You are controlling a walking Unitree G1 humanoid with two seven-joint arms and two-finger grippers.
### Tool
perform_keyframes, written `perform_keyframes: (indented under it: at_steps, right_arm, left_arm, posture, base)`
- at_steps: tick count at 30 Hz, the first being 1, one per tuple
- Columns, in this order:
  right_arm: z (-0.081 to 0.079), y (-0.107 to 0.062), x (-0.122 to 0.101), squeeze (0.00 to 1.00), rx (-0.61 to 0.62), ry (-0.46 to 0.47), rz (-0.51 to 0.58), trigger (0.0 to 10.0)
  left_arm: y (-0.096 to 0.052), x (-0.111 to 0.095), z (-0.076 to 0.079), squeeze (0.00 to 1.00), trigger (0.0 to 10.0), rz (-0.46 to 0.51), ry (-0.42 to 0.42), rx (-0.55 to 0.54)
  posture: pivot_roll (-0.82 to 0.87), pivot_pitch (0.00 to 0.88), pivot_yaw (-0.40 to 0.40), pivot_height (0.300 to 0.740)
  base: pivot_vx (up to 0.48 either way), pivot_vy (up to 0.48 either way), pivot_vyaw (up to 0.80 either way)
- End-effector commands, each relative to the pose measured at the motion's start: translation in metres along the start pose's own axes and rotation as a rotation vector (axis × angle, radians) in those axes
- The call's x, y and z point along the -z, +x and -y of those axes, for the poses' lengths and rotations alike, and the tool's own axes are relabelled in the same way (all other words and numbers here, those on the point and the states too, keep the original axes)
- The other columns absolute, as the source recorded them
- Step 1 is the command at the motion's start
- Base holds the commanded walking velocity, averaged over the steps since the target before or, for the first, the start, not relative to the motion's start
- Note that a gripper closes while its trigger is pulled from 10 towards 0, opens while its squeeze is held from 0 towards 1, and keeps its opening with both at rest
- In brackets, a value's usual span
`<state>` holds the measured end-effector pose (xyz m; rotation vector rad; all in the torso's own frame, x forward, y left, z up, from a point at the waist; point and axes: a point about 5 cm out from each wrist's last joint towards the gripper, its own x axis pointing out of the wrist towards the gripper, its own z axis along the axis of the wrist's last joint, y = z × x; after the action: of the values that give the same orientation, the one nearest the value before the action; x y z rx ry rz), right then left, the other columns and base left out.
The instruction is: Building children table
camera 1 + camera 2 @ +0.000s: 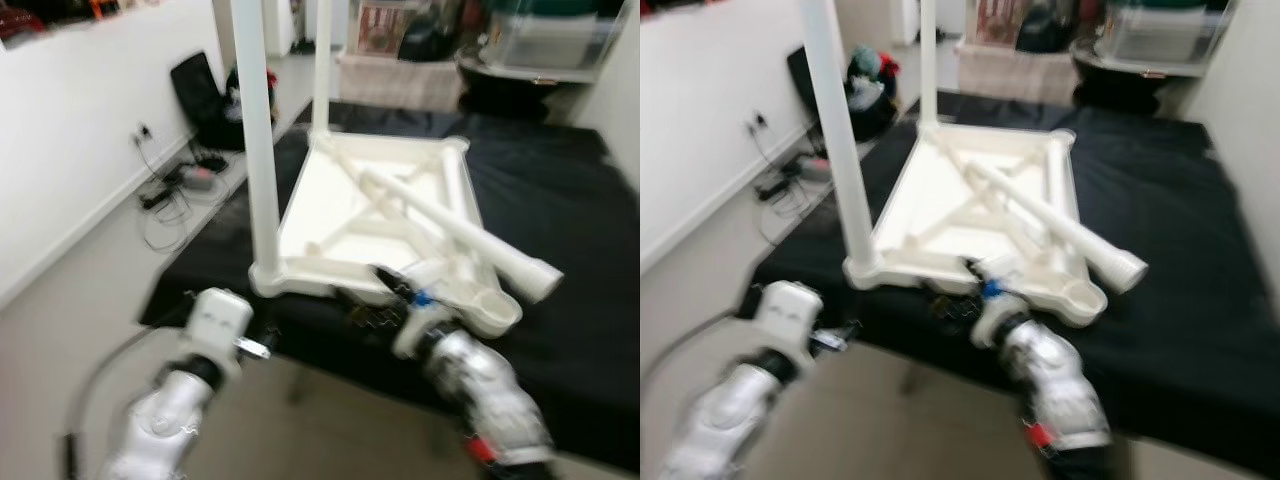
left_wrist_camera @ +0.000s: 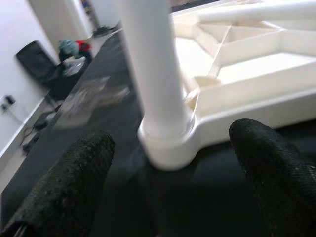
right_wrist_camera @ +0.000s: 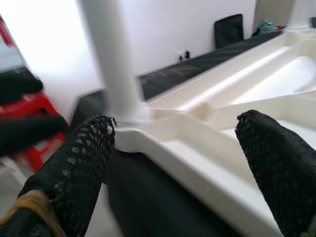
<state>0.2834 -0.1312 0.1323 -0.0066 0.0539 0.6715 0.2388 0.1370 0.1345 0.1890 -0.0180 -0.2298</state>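
Both claws [image 2: 168, 163] [image 3: 173, 148] spread; tabletop [image 1: 340, 210] inverted, two legs [image 1: 255, 130] upright, loose leg [image 1: 460, 235] lying diagonally.

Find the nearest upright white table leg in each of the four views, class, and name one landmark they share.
Left eye: the leg stands left of centre.
Right eye: left of centre.
Left wrist: centre, between the open black fingers.
Right wrist: left of centre.
Shared landmark: the upturned white tabletop it is socketed into.

No legible text, label, brand, number or sign appears on any surface in these blurred views.
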Motion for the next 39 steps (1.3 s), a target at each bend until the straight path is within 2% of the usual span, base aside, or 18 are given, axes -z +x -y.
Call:
perform_keyframes:
  at_steps: [1, 6, 8, 10, 11, 12, 13, 16, 21, 26, 31, 32, 33, 34, 35, 37, 38, 39]
  right_arm:
    - [0.003, -0.003, 0.001, 0.00, 0.011, -0.050, -0.013, 10.0]
    - [0.005, -0.006, -0.003, 0.00, -0.058, -0.108, -0.040, 10.0]
    - [0.008, -0.013, -0.008, 0.00, -0.176, -0.229, -0.111, 10.0]
    - [0.017, -0.029, -0.015, 0.00, -0.336, -0.306, -0.221, 10.0]
    - [0.017, -0.029, -0.015, 0.00, -0.336, -0.306, -0.221, 10.0]
    - [0.024, -0.044, -0.022, 0.00, -0.442, -0.351, -0.315, 10.0]
    - [0.028, -0.051, -0.026, 0.00, -0.482, -0.380, -0.359, 10.0]
    - [0.035, -0.059, -0.031, 0.00, -0.510, -0.422, -0.417, 10.0]
    - [0.040, -0.056, -0.031, 0.00, -0.460, -0.493, -0.493, 10.0]
    - [0.030, -0.053, -0.009, 0.00, -0.412, -0.440, -0.585, 10.0]
    - [0.033, -0.052, -0.003, 0.00, -0.359, -0.423, -0.638, 10.0]
    - [0.037, -0.052, 0.001, 0.00, -0.316, -0.405, -0.669, 4.6]
    - [0.037, -0.052, 0.001, 0.00, -0.316, -0.405, -0.669, 4.6]
    - [0.041, -0.053, 0.004, 0.00, -0.272, -0.390, -0.698, 3.0]
    - [0.046, -0.054, 0.006, 0.00, -0.220, -0.386, -0.715, 4.7]
    - [0.047, -0.053, 0.005, 0.00, -0.213, -0.388, -0.710, 4.7]
    - [0.046, -0.053, 0.003, 0.00, -0.210, -0.387, -0.701, 9.4]
    - [0.046, -0.053, 0.003, 0.00, -0.210, -0.387, -0.701, 9.4]
  left_arm:
    - [0.001, 0.000, 0.004, 0.00, 10.0, 0.006, -0.010, 0.020]
    - [0.001, 0.001, 0.006, 0.00, 10.0, 0.001, -0.005, 0.042]
    - [-0.001, 0.001, 0.012, 0.00, 10.0, 0.001, 0.003, 0.117]
    - [-0.008, 0.000, 0.026, 0.00, 10.0, -0.003, 0.007, 0.287]
    - [-0.008, 0.000, 0.026, 0.00, 10.0, -0.003, 0.007, 0.287]
    - [-0.016, 0.001, 0.038, 0.00, 10.0, -0.019, 0.019, 0.433]
    - [-0.020, 0.002, 0.043, 0.00, 10.0, -0.028, 0.029, 0.491]
    - [-0.026, 0.002, 0.048, 0.00, 10.0, -0.036, 0.036, 0.553]
    - [-0.027, 0.001, 0.049, 0.00, 10.0, -0.036, 0.036, 0.560]
    - [-0.029, 0.001, 0.047, 0.00, 10.0, -0.038, 0.044, 0.544]
    - [-0.031, 0.000, 0.046, 0.00, 10.0, -0.043, 0.045, 0.552]
    - [-0.031, 0.000, 0.046, 0.00, 10.0, -0.044, 0.045, 0.554]
    - [-0.031, 0.000, 0.046, 0.00, 10.0, -0.044, 0.045, 0.554]
    - [-0.031, 0.000, 0.047, 0.00, 10.0, -0.044, 0.046, 0.553]
    - [-0.031, -0.001, 0.047, 0.00, 10.0, -0.044, 0.046, 0.548]
    - [-0.031, -0.001, 0.047, 0.00, 10.0, -0.044, 0.045, 0.547]
    - [-0.031, -0.001, 0.047, 0.00, 10.0, -0.044, 0.045, 0.545]
    - [-0.031, -0.001, 0.047, 0.00, 10.0, -0.044, 0.045, 0.545]
  posture:
    - [-0.05, 0.025, -0.041, 0.740]
    - [-0.05, 0.025, -0.041, 0.740]
    - [-0.05, 0.026, -0.039, 0.740]
    - [-0.06, 0.028, -0.042, 0.740]
    - [-0.06, 0.028, -0.042, 0.740]
    - [-0.06, 0.033, -0.040, 0.740]
    - [-0.06, 0.033, -0.040, 0.740]
    - [-0.06, 0.037, -0.044, 0.740]
    - [-0.07, 0.047, -0.046, 0.740]
    - [-0.06, 0.057, -0.044, 0.740]
    - [-0.07, 0.061, -0.045, 0.740]
    - [-0.07, 0.062, -0.045, 0.740]
    - [-0.07, 0.062, -0.045, 0.740]
    - [-0.07, 0.064, -0.047, 0.740]
    - [-0.07, 0.064, -0.048, 0.740]
    - [-0.07, 0.064, -0.048, 0.740]
    - [-0.07, 0.064, -0.048, 0.740]
    - [-0.07, 0.064, -0.048, 0.740]
  base:
    - [0.334, 0.000, 0.00]
    - [0.134, 0.000, 0.00]
    - [0.000, 0.000, 0.00]
    - [0.000, 0.000, 0.00]
    - [0.000, 0.000, 0.00]
    - [0.000, 0.000, 0.00]
    - [0.000, 0.000, 0.00]
    - [0.000, 0.000, 0.00]
    - [0.000, 0.000, 0.00]
    - [0.000, 0.000, 0.00]
    - [0.000, 0.000, 0.00]
    - [0.000, 0.000, 0.00]
    - [0.000, 0.000, 0.00]
    - [0.000, 0.000, 0.00]
    - [0.000, 0.000, 0.00]
    - [0.000, 0.000, 0.00]
    - [0.000, 0.000, 0.00]
    - [0.000, 0.000, 0.00]
